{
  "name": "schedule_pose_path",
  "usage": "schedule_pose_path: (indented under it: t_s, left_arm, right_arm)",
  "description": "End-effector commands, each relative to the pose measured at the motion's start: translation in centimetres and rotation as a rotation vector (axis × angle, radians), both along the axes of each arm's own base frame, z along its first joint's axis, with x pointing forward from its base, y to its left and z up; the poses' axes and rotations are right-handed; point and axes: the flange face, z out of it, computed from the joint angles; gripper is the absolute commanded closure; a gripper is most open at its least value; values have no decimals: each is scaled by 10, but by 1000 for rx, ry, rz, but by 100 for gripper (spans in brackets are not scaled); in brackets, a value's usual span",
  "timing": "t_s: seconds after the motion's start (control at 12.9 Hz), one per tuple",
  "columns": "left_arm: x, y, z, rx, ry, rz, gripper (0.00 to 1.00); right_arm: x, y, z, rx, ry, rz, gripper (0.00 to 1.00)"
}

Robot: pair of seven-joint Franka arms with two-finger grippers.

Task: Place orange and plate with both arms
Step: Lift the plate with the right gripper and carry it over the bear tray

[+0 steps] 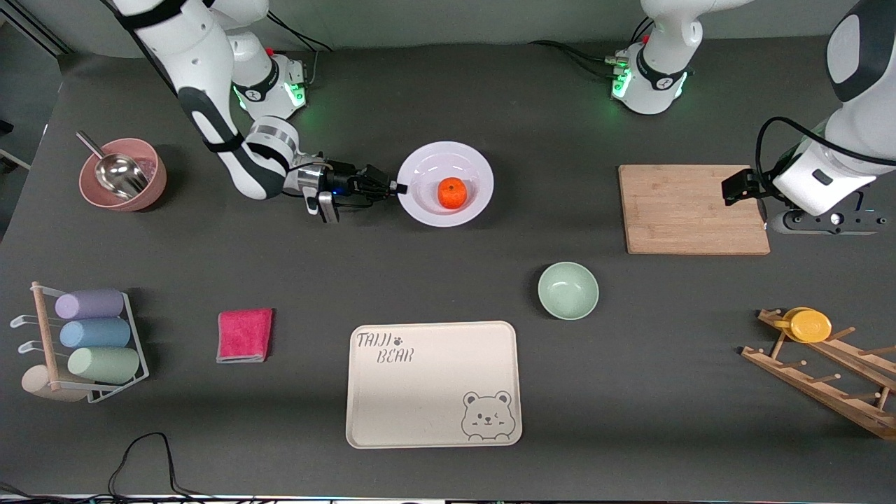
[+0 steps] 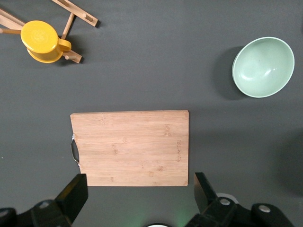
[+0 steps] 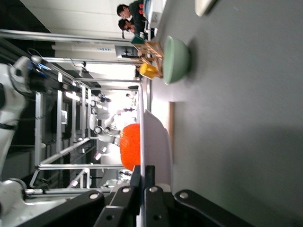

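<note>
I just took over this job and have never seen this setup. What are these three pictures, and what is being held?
Two white robot arms work at a dark table. One picture looks down from a high camera facing them; the other two come from cameras on each wrist. The right gripper is shut on the rim of the plate, which carries the orange. The left gripper hangs open over the cutting board, holding nothing. Also on the table: a green bowl, a bear-print tray and a pink cloth.

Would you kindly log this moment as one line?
right hand: shut on plate rim | orange: on plate | left hand: open over board
</note>
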Motion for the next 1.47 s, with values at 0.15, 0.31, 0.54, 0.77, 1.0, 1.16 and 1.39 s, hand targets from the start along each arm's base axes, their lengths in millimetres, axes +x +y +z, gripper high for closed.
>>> schedule_pose_path:
  t_s: [0.15, 0.31, 0.54, 0.77, 1.0, 1.16, 1.39]
  left_arm:
    - [-9, 2, 4, -9, -10, -11, 0]
    - [-13, 4, 1, -7, 1, -9, 0]
    - [-13, 6, 1, -8, 4, -23, 0]
    - [-23, 9, -1, -8, 1, -63, 0]
    - [-22, 19, -3, -12, -2, -62, 0]
    - [-21, 25, -5, -16, -11, -80, 0]
    - [-20, 31, -8, -21, -14, -93, 0]
  right_arm:
    - [23, -16, 99, 37, 63, 66, 100]
    - [42, -27, 117, -1, 56, 109, 100]
    - [94, -30, 135, -20, 70, 132, 100]
    - [171, -31, 133, -54, 77, 105, 100]
    - [260, -34, 113, -57, 45, 86, 100]
    - [308, -33, 105, -35, 47, 52, 100]
    - [371, -16, 119, -53, 62, 27, 100]
